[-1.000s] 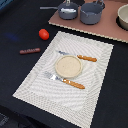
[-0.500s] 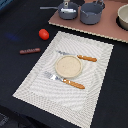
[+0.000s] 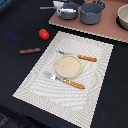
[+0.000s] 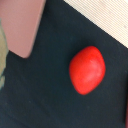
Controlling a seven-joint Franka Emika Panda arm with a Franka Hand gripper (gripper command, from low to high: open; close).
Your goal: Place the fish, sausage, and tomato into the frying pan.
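The tomato (image 3: 44,34), a glossy red ball, lies on the dark table beside the placemat's far corner on the exterior view's left. It fills the middle of the wrist view (image 4: 87,70), close below the camera. The sausage (image 3: 30,50), a thin dark red stick, lies on the table nearer than the tomato. The frying pan (image 3: 68,11) stands on the pink board at the back, its thin handle (image 3: 47,7) pointing to the exterior view's left. A small white shape (image 3: 59,4) sits at the pan's far rim; it is my gripper. I cannot make out the fish. A gripper finger shows by the pan in the exterior view.
A deeper grey pot (image 3: 92,13) stands beside the pan on the pink board (image 3: 107,30). A tan plate (image 3: 67,65) lies on the striped placemat (image 3: 45,90) between two pieces of orange-handled cutlery (image 3: 86,58) (image 3: 72,83). A bowl (image 3: 123,17) is at the back right.
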